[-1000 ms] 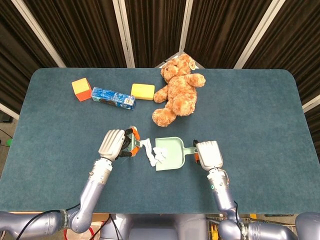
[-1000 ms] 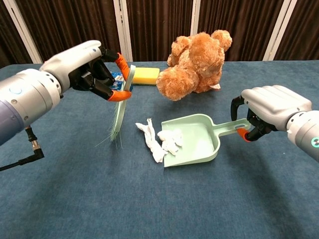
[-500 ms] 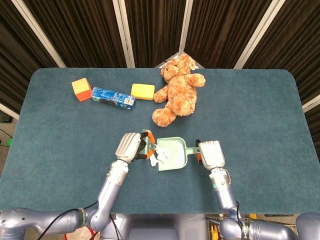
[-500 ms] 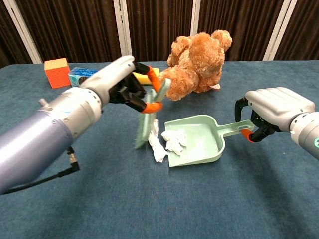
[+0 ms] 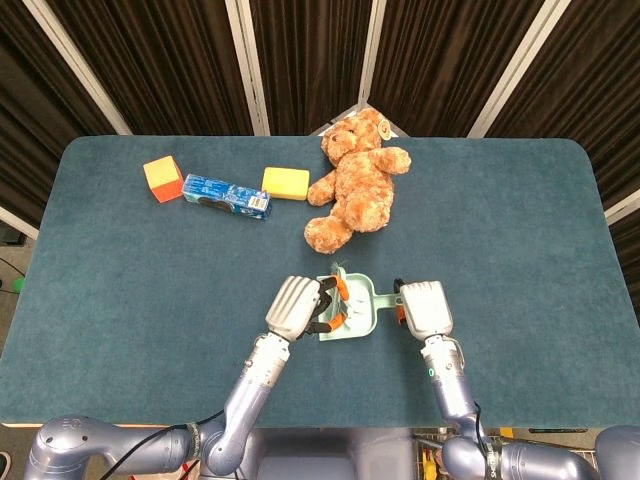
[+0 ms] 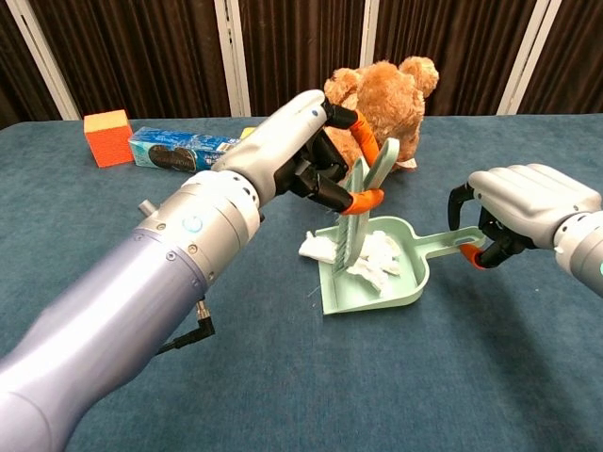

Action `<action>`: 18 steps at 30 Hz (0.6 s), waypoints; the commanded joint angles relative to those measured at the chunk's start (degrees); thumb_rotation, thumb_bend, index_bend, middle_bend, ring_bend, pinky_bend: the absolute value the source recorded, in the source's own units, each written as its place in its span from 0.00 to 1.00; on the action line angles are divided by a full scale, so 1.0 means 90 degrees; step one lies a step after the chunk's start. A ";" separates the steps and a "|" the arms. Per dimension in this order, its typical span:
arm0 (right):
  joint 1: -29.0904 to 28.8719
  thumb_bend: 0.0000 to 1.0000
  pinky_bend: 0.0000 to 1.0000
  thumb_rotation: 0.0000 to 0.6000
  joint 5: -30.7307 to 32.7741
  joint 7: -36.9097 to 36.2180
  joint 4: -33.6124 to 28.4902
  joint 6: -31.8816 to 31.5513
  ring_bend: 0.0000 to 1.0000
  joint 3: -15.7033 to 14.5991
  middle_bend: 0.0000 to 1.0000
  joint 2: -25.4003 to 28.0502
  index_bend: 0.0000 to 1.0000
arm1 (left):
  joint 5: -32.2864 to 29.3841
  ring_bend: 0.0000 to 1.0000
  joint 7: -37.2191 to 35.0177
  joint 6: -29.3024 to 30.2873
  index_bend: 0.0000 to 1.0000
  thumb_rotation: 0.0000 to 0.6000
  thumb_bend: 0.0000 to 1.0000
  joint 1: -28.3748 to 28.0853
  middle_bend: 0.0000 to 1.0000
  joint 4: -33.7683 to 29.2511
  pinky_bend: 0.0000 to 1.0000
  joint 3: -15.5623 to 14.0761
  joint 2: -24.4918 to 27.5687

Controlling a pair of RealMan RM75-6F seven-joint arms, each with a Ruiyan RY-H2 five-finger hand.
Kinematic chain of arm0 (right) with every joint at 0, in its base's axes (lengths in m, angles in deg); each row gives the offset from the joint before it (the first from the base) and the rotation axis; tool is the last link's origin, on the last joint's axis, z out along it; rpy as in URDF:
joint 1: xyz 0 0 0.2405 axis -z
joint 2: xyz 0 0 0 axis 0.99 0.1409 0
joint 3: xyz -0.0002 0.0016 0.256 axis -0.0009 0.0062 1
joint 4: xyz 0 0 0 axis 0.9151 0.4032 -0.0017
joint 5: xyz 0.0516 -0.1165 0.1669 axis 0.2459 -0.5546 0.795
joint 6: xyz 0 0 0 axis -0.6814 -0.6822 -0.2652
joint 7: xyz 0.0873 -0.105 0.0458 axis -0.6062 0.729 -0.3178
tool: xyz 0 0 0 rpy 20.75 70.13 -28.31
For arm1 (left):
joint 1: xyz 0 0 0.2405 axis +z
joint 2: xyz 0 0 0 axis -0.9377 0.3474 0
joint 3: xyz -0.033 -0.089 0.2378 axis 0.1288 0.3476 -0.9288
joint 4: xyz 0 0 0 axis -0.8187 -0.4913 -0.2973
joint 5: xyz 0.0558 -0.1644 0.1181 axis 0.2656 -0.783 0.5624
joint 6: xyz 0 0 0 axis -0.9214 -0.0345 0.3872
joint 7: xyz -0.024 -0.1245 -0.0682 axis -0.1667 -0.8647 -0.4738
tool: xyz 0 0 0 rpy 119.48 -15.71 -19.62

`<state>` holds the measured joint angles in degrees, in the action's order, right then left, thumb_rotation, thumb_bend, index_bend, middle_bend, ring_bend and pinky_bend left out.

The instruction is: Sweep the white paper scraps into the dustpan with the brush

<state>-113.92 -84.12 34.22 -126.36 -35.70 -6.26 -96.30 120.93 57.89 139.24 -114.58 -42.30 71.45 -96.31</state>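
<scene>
My left hand [image 6: 316, 155] [image 5: 296, 305] grips a pale green brush [image 6: 361, 209], its bristles down inside the mint green dustpan [image 6: 400, 284] [image 5: 362, 300]. White paper scraps [image 6: 377, 259] lie in the pan beside the bristles. One more scrap [image 6: 315, 247] sits at the pan's open left lip, partly on the cloth. My right hand [image 6: 524, 207] [image 5: 423, 308] holds the dustpan's handle [image 6: 450, 243] at the right. In the head view my left hand covers most of the pan's mouth and the scraps.
A brown teddy bear [image 5: 358, 180] lies just behind the dustpan. Further left along the back stand a yellow sponge [image 5: 285, 183], a blue cookie packet [image 5: 226, 196] and an orange cube [image 5: 162, 178]. The table is covered in dark teal cloth [image 5: 120, 280].
My left hand has swept the brush rightward from the cloth into the dustpan, pushing the long scrap partly over the lip and the loose pieces further inside. The pan and right hand shifted slightly right.
</scene>
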 commanded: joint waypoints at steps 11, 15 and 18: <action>0.0023 0.47 0.92 1.00 -0.0018 0.0074 -0.0147 -0.0072 0.94 -0.0022 0.94 0.0037 0.54 | 0.0366 1.00 -0.0320 0.0098 0.79 1.00 0.59 0.0184 1.00 -0.0332 1.00 -0.0108 0.0367; 0.0036 0.47 0.92 1.00 0.0037 0.0101 -0.0168 -0.0081 0.94 -0.0010 0.94 0.0060 0.54 | 0.0419 1.00 -0.0119 0.0158 0.79 1.00 0.59 0.0285 1.00 -0.0443 1.00 -0.0153 0.0635; 0.0041 0.47 0.92 1.00 0.0069 0.0112 -0.0180 -0.0074 0.94 -0.0016 0.94 0.0053 0.54 | 0.0362 1.00 -0.0004 0.0116 0.79 1.00 0.59 0.0347 1.00 -0.0474 1.00 -0.0169 0.0829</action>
<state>-113.56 -83.51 35.22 -127.98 -36.38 -6.40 -95.81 124.37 57.38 140.40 -111.80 -46.31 70.07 -89.41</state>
